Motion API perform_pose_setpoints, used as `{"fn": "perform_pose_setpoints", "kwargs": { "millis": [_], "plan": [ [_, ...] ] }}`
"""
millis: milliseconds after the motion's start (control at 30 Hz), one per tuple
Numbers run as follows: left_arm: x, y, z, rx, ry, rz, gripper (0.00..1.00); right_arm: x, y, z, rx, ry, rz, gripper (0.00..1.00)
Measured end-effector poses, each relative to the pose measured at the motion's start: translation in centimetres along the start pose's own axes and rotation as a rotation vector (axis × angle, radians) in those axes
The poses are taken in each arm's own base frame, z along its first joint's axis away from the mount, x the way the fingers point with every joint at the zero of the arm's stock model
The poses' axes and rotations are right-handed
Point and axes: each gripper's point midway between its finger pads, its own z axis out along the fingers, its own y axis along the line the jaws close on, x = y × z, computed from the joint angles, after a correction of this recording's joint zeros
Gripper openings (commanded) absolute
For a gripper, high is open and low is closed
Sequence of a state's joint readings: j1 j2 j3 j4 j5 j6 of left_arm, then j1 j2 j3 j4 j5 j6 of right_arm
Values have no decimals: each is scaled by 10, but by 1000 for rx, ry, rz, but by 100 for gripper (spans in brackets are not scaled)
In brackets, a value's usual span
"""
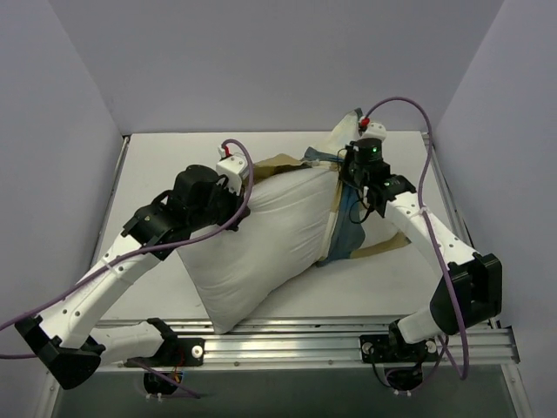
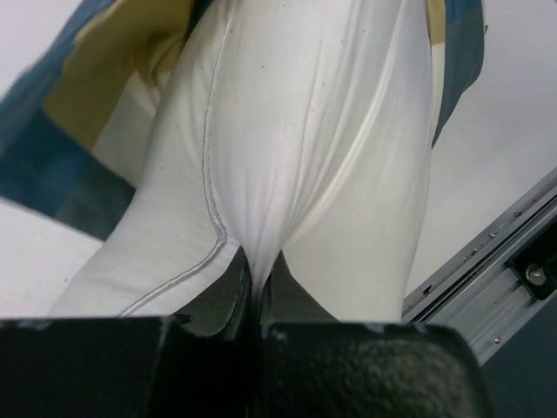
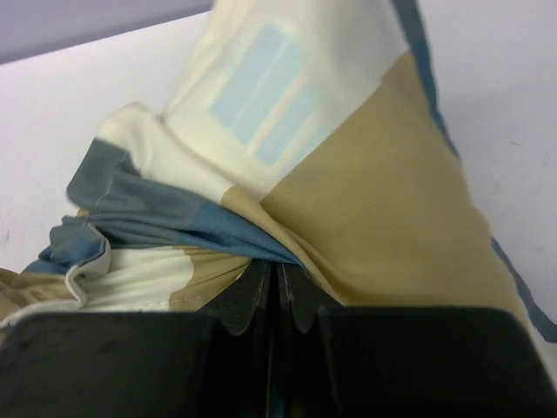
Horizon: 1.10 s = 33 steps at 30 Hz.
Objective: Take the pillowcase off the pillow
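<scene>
The plain white pillow [image 1: 261, 248] lies slantwise across the table, most of it bare. The blue, tan and cream pillowcase [image 1: 348, 222] is bunched over its far right end. My left gripper [image 1: 233, 205] is shut on a pinch of the pillow's white fabric [image 2: 287, 174] at its upper left edge. My right gripper [image 1: 355, 178] is shut on a fold of the pillowcase [image 3: 365, 183] at the pillow's upper right. In the left wrist view the pillowcase [image 2: 61, 148] shows on both sides behind the pillow.
Grey walls enclose the white table [image 1: 157, 174] on three sides. A metal rail [image 1: 305, 335] runs along the near edge, also seen in the left wrist view [image 2: 496, 279]. Purple cables [image 1: 435, 183] loop from both arms.
</scene>
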<state>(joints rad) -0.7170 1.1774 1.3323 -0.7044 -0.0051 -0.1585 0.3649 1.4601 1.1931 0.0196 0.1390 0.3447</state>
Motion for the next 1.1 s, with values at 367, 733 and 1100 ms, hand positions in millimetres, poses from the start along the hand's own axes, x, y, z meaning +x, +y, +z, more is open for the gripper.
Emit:
{"fn": "perform_pose_setpoints", "kwargs": {
  "millis": [367, 733, 1100],
  "plan": [
    [4, 5, -48, -39, -54, -81, 2, 2, -60, -4, 33, 151, 256, 0],
    [36, 39, -7, -179, 104, -22, 57, 11, 5, -8, -201, 158, 111, 38],
    [-35, -25, 14, -44, -58, 153, 94, 16, 8, -71, -242, 87, 45, 76]
  ]
}}
